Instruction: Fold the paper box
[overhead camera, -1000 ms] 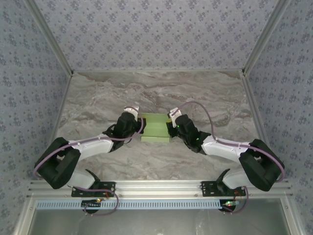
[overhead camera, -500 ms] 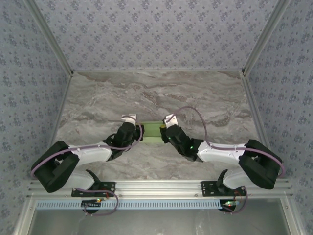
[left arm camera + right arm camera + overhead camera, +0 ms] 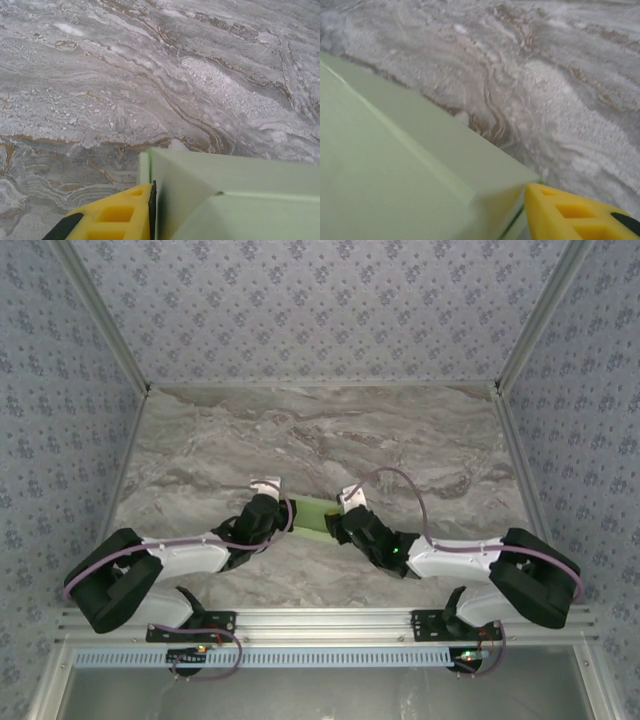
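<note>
The paper box (image 3: 313,516) is pale green card, a small shallow box held between my two grippers over the marble table. My left gripper (image 3: 287,514) is at its left end. In the left wrist view a yellow finger (image 3: 120,212) presses its black pad flat against the box's end wall (image 3: 200,185), shut on that wall; the other finger is hidden behind the card. My right gripper (image 3: 338,524) is at the right end. Its yellow finger (image 3: 580,215) lies against the box's corner (image 3: 495,185), the other finger hidden, so its state is unclear.
The grey veined marble table (image 3: 320,430) stretches beyond the box to the patterned back wall. Metal rails (image 3: 125,475) run along both sides, and an aluminium frame (image 3: 320,622) carrying the arm bases crosses the near edge.
Both grippers have drawn the box towards the near edge and come closer together. From above the box now shows a narrower face than a second ago.
</note>
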